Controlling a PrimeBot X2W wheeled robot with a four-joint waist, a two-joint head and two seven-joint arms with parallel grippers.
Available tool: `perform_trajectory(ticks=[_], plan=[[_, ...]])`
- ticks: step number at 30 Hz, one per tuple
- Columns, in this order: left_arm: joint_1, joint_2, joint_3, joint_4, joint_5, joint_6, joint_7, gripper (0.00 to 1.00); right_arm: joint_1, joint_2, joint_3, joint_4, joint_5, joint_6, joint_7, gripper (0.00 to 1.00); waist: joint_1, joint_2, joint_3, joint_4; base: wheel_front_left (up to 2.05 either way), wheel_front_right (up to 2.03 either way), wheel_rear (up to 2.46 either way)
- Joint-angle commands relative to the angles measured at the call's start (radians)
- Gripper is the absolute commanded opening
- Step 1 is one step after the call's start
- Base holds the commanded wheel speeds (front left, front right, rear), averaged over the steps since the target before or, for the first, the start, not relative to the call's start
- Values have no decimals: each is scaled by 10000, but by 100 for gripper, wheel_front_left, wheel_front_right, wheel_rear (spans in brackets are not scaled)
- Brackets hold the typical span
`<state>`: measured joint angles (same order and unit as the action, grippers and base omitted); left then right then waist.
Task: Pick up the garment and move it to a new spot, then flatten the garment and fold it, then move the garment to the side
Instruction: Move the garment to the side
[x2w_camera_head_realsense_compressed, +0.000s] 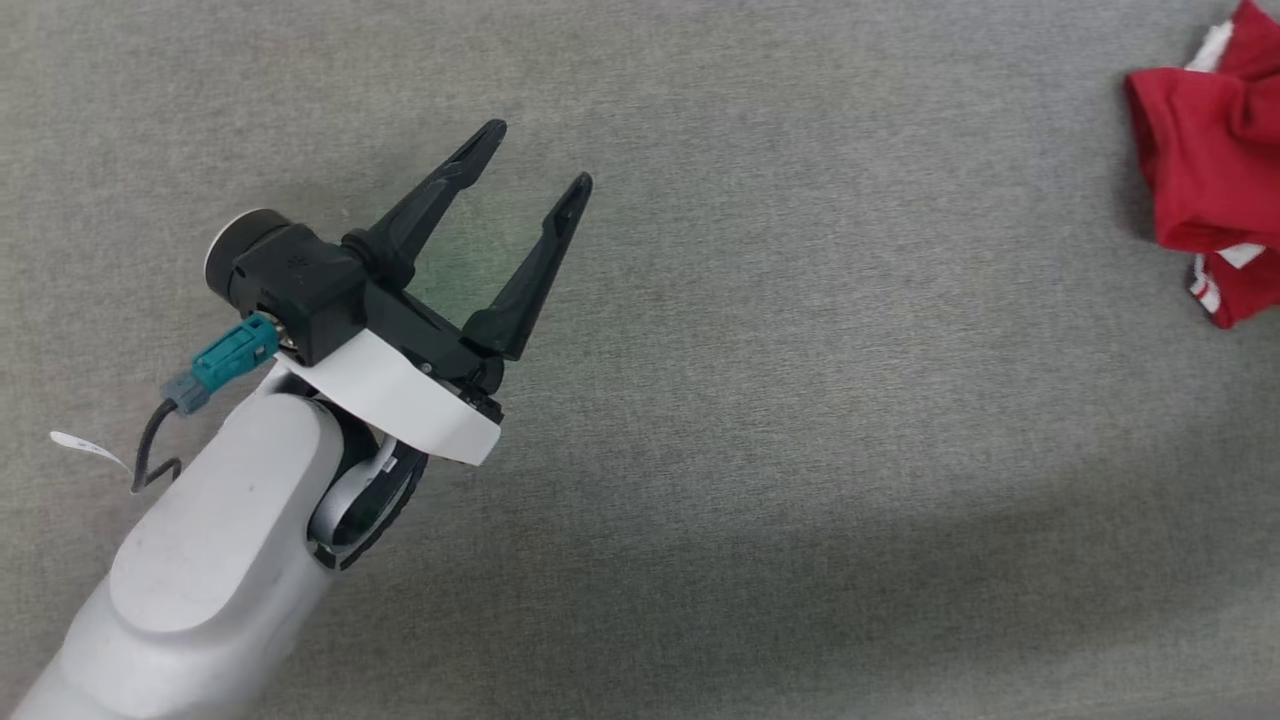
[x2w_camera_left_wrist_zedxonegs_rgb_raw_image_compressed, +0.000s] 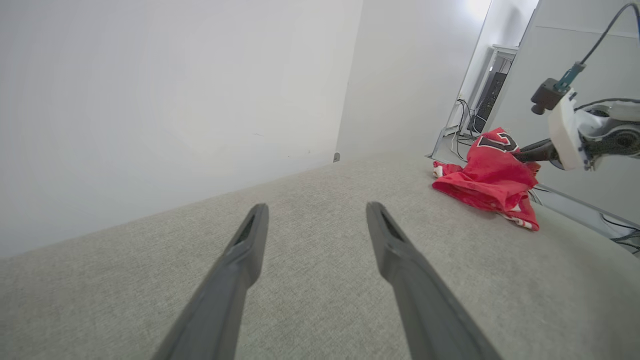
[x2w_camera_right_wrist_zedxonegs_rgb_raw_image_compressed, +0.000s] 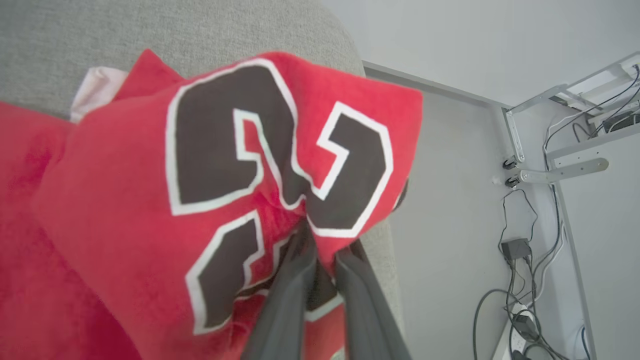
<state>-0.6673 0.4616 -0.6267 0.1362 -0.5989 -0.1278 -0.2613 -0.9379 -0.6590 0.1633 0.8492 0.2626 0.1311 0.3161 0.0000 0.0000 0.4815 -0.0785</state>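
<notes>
Head view: the left claw (x2w_camera_head_realsense_compressed: 538, 155) hangs wide open and empty over a grey cloth-covered table (x2w_camera_head_realsense_compressed: 800, 400). The garment (x2w_camera_head_realsense_compressed: 1210, 170), a red jersey with white trim, lies crumpled at the right edge of this view, well apart from that claw. Right wrist view: the right claw (x2w_camera_right_wrist_zedxonegs_rgb_raw_image_compressed: 327, 250) is pinched shut on a fold of the garment, beside its black, white-outlined lettering (x2w_camera_right_wrist_zedxonegs_rgb_raw_image_compressed: 225, 135), and holds the cloth up in a peak.

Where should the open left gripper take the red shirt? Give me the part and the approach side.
On the garment, take the low red fold lying on the grey surface, coming in low from the side of the left gripper. The right gripper is shut on the raised peak by the lettering, so that slack near edge looks freest.
</notes>
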Motion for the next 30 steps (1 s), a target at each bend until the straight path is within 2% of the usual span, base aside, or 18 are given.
perform_trajectory(ticks=[1,4,5,6,12,18,30], plan=[[-64,9,56,38,-13,-33,-48,100,-219,77,-171,221,-148,-9,-200,0,0,0,23,53,0,0,0],[52,61,241,20,-60,-35,-48,100,-403,201,-364,618,-413,-9,-428,45,0,0,-51,66,0,0,0],[139,69,322,25,-55,-33,-48,100,-465,229,-424,696,-486,-9,-534,87,0,0,-112,60,0,0,0],[238,68,383,12,-62,-35,-48,100,-532,272,-495,802,-515,-9,-582,100,0,0,-182,50,0,0,0],[731,150,886,27,-30,-33,-48,100,-689,377,-532,928,-664,-9,-779,100,0,0,-652,16,0,0,0],[1591,112,1808,58,-54,-32,-48,100,-516,690,-544,626,-180,-9,-1238,100,0,0,-1368,74,0,0,0],[3609,-328,3720,-224,466,131,-48,100,1125,1867,97,-754,1220,-9,-2501,100,0,0,-2970,579,0,0,0]])
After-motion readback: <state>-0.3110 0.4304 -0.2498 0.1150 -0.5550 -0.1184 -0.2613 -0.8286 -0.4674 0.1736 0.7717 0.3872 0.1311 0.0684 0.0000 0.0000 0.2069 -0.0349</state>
